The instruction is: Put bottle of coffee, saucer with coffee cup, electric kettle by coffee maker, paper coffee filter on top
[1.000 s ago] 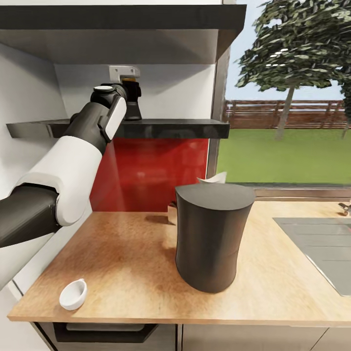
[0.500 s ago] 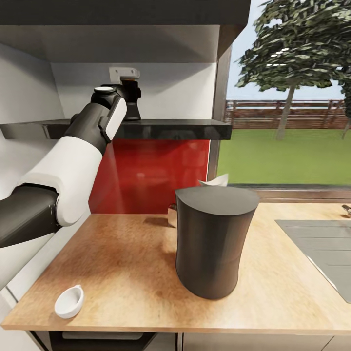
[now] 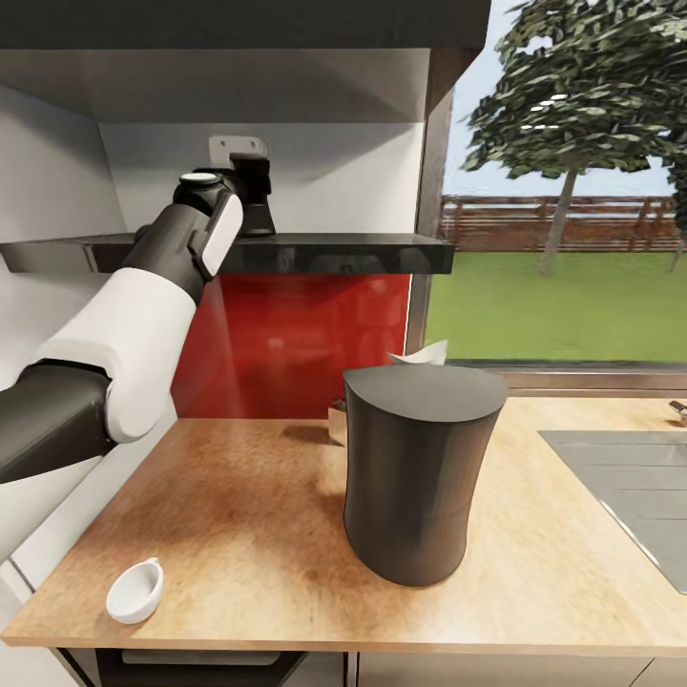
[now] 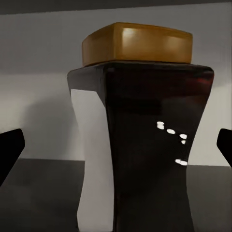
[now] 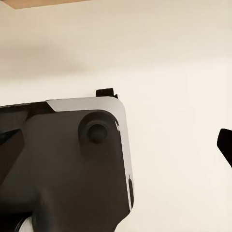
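Note:
The bottle of coffee [image 4: 140, 145], near-black with an amber top [image 4: 137, 43], stands on the dark kitchen shelf [image 3: 334, 252]. My left gripper [image 3: 251, 186] is open at the bottle, with one fingertip [image 4: 9, 150] on each side and not touching it. The tall dark grey coffee maker [image 3: 420, 477] stands mid-way along the kitchen countertop [image 3: 239, 515]. A white paper coffee filter [image 3: 420, 355] peeks out just behind its top. The white coffee cup [image 3: 134, 592] lies tilted near the counter's front left corner. My right gripper [image 5: 118, 145] is open, facing part of my own body.
A small shiny object [image 3: 336, 420] is partly hidden behind the coffee maker. A grey sink [image 3: 620, 477] is set into the counter at the right. A red backsplash [image 3: 296, 343] is under the shelf, and a dark upper cabinet [image 3: 239, 29] overhangs it. A window is at the right.
The head camera has shifted a little. My left gripper has pushed in further around the bottle, so its body now covers the amber top in the head view.

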Available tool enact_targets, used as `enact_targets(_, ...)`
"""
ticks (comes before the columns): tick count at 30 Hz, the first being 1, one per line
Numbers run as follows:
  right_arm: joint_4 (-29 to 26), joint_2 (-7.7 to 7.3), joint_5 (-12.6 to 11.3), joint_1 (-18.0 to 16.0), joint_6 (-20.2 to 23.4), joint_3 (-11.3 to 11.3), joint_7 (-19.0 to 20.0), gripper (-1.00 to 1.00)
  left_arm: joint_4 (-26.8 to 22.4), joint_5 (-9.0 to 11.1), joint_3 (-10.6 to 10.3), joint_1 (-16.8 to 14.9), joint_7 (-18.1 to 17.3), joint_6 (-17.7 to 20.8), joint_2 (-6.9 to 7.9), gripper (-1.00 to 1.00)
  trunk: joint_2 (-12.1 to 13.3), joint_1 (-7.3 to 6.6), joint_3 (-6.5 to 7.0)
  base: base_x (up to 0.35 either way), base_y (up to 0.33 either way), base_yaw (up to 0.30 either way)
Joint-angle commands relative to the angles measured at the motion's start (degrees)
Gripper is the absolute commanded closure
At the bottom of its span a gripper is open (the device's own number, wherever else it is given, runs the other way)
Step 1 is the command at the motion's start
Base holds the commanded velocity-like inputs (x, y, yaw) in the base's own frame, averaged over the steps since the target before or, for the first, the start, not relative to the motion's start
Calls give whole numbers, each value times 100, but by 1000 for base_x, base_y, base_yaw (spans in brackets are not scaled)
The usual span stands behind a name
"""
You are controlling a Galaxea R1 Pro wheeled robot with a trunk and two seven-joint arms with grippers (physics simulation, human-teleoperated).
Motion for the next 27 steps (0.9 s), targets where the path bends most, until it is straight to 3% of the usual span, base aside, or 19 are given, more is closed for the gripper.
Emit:
enact_targets(1,6,-2,58,-3,-20,-49,18,-100,6,41,-30,-4,46,26,11,-100,-8,3,-8,0,0,0)
enact_targets(27,6,-2,58,-3,-20,-49,18,-100,-14,38,-3,313,46,8,23,-100,-8,3,-8,35,0,0)
